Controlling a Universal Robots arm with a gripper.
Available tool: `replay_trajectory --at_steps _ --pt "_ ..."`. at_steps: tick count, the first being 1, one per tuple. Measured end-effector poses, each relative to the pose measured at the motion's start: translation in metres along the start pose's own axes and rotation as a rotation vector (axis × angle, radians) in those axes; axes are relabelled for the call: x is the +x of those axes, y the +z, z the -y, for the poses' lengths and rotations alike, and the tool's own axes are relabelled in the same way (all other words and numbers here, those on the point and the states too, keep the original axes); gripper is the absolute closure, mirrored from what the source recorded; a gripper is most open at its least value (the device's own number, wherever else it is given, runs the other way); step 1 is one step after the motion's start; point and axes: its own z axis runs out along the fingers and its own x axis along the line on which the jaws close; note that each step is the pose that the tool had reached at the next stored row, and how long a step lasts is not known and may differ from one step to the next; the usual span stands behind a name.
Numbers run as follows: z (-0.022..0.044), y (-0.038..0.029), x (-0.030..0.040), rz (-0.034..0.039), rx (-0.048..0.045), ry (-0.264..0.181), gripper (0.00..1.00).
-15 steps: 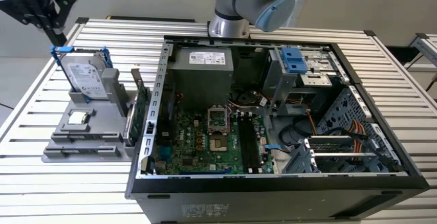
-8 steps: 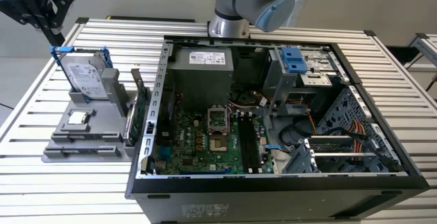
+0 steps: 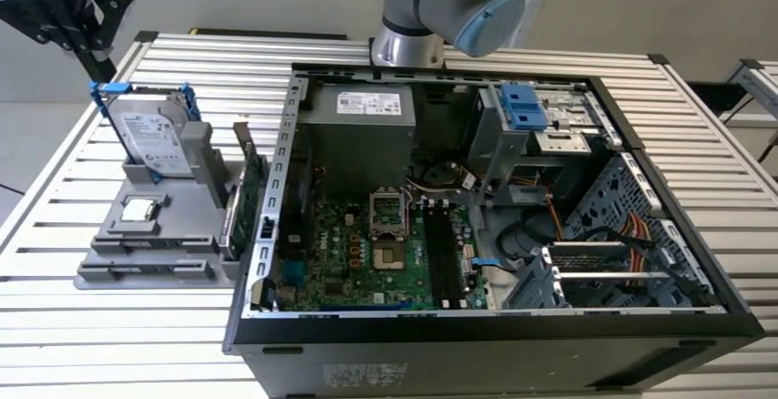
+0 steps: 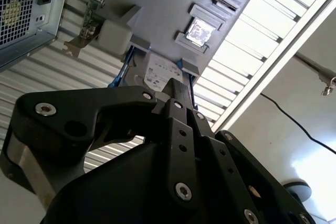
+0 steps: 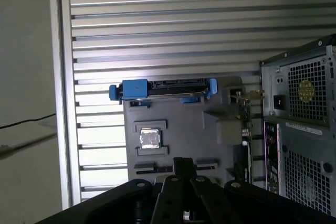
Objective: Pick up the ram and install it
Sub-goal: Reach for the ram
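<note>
Hovering above the grey moulded holder (image 3: pixel 146 235), the black gripper (image 3: pixel 91 46) is closed, empty. The long circuit-board ram (image 3: pixel 233 217) apparently stands edgewise in a low slot at the holder's front. It is likely light, stiff and fragile, and best pinched across its flat faces at mid-length.

Lab, slatted metal bench (image 3: pixel 705 117) (open computer (image 3: pixel 486 221))

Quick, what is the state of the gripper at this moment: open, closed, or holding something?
The gripper: closed, fingertips together, holding nothing; it hangs above the grey parts holder.
</note>
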Motion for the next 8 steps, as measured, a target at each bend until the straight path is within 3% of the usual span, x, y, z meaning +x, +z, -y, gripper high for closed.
replay_trajectory --at_steps 8 --pt "0.0020 -0.0001 -0.0001 -0.0001 0.0000 0.000 1.00"
